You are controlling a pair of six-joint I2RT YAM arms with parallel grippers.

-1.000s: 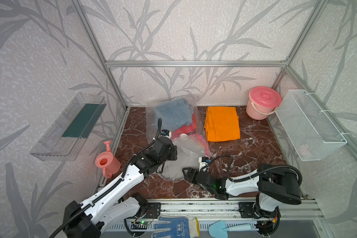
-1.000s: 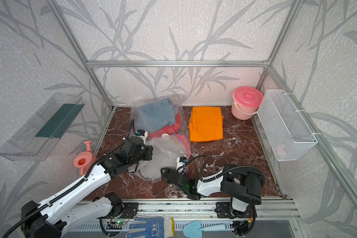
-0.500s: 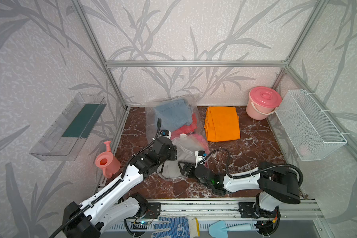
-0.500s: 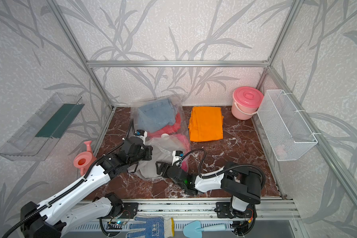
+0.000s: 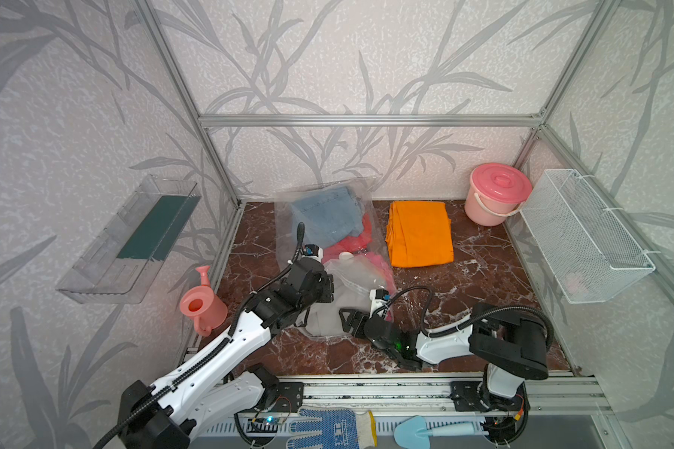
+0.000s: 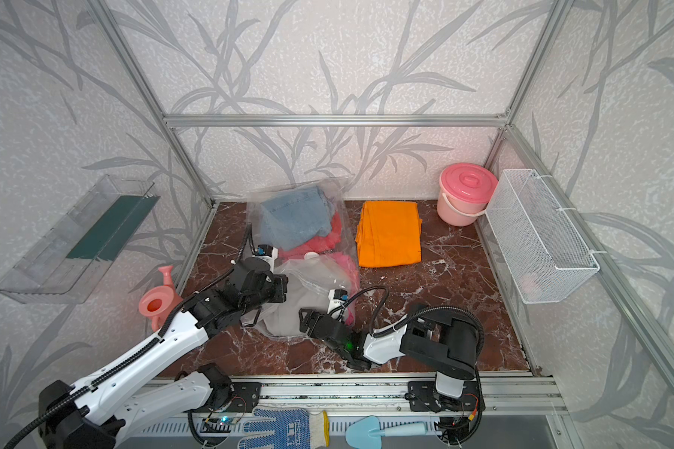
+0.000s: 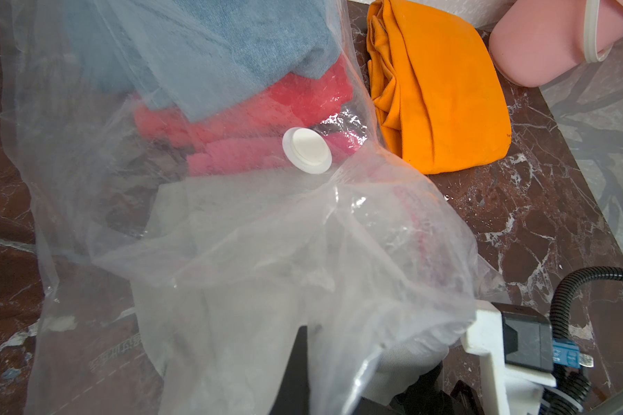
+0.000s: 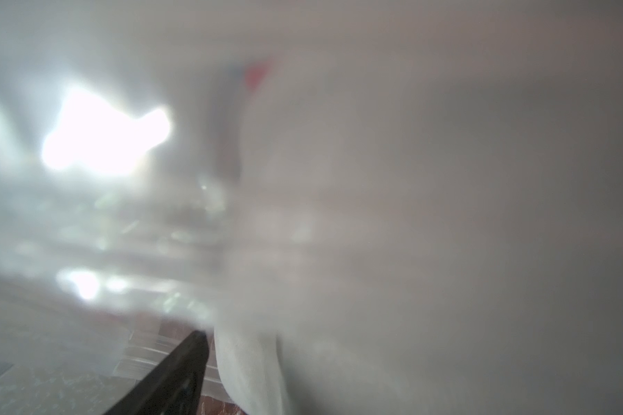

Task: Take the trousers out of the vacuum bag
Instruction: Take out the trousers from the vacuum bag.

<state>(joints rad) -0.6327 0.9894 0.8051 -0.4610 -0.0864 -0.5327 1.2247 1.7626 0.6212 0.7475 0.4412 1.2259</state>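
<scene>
Trousers, soft folded cloth, inside crinkly clear vacuum bag

At centre right of a top view, the orange trousers are lying on the table, which is showing red-brown marble with white veins. The clear vacuum bag, with its white valve, is showing denim trousers in blue, red trousers, pink trousers and grey trousers. At the bottom edge, a white glove is showing blue dots.

Red-brown marble tabletop noted — vacuum bag, folded orange trousers and lidded pink bucket were seen resting on it.
</scene>
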